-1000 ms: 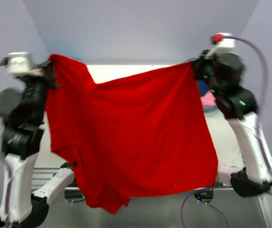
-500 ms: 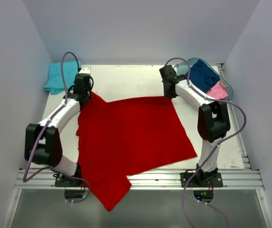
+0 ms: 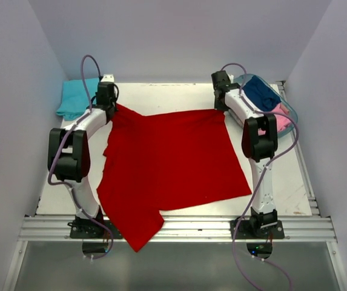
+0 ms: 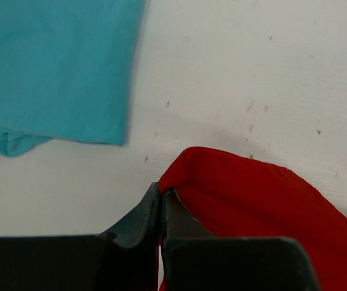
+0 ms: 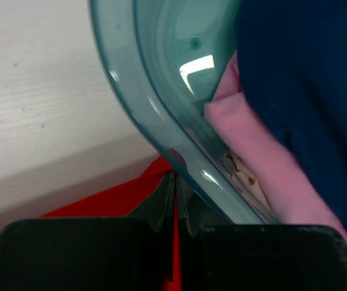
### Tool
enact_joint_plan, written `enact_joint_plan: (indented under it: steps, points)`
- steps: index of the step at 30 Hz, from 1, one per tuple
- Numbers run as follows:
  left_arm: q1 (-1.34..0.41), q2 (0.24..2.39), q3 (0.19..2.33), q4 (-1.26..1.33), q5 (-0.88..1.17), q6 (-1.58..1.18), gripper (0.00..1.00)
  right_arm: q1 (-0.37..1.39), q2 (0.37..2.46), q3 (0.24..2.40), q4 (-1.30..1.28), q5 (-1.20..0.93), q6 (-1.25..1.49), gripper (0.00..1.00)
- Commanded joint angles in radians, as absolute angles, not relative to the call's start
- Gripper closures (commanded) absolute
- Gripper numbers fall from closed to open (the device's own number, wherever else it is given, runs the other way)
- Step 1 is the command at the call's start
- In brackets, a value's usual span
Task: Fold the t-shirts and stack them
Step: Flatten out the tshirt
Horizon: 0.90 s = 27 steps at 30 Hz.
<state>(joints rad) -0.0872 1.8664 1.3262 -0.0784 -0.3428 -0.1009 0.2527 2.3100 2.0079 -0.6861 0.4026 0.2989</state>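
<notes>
On table (image 3: 161, 94): one red t-shirt (image 3: 167, 160) spread flat, far corners pinched (jaws fully closed) by left gripper (image 4: 161, 195), right gripper (image 5: 175, 182). One turquoise t-shirt (image 3: 76, 98) far-left; one navy t-shirt (image 3: 259, 92), one pink t-shirt (image 3: 280, 115) inside one basket (image 5: 125, 85).

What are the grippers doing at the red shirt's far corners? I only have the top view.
Observer: In the left wrist view the left gripper is shut on a folded corner of the red shirt.
Operator: And the right one?
Observer: Its wrist view shows the right gripper shut on the shirt's edge, right beside the wall of the basket.
Operator: Anything against that wall?
Observer: A pink shirt presses against it inside, next to a navy shirt.
</notes>
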Motion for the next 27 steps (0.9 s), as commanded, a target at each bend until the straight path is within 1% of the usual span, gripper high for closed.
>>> enact_joint_plan:
  steps: [1, 6, 14, 18, 27]
  points:
    - [-0.081, 1.922, 1.394, -0.018, -0.319, -0.138, 1.0, 0.212, 2.411, 2.139, -0.768, 0.426, 0.343, 1.0]
    - [-0.081, 1.973, 1.44, 0.017, -0.291, -0.138, 1.0, 0.144, 2.52, 2.305, -0.845, 0.466, 0.364, 1.0]
    - [-0.081, 2.06, 1.531, 0.012, -0.284, -0.11, 1.0, 0.012, 2.559, 2.375, -0.845, 0.471, 0.382, 1.0]
    - [-0.081, 2.118, 1.618, 0.003, -0.259, -0.104, 1.0, -0.037, 2.582, 2.405, -0.848, 0.413, 0.374, 1.0]
    - [-0.083, 2.194, 1.69, 0.028, -0.163, -0.137, 1.0, -0.031, 2.583, 2.381, -0.773, 0.219, 0.353, 1.0]
